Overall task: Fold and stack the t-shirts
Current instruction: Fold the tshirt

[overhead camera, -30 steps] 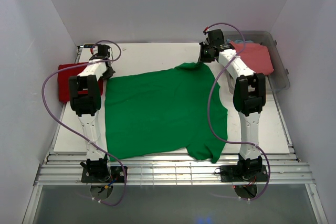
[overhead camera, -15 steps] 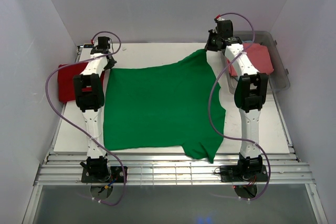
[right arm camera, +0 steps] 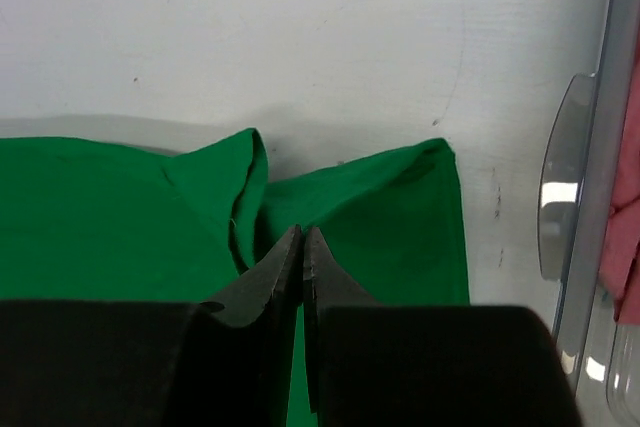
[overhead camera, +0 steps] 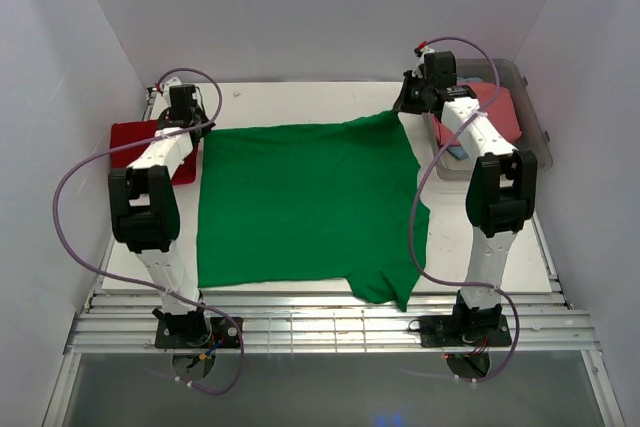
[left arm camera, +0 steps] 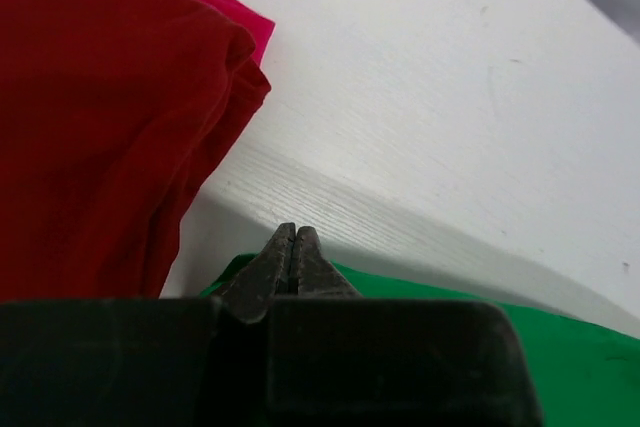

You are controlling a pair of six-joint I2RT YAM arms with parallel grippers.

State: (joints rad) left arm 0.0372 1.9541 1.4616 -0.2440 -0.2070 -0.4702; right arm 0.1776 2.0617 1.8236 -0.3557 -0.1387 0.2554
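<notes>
A: What sort of place?
B: A robotics lab cell. Plain white panels [overhead camera: 320, 7] enclose a white table [overhead camera: 300, 99]; the left arm [overhead camera: 142, 212] and right arm [overhead camera: 497, 192] stand bolted to aluminium rails [overhead camera: 330, 332], purple cables [overhead camera: 57, 209] looping free.

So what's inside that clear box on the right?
In the clear plastic bin, a salmon-pink t-shirt lies on top, with a bit of light blue cloth peeking out beside it. Whatever lies underneath is hidden by the pink shirt.
</notes>
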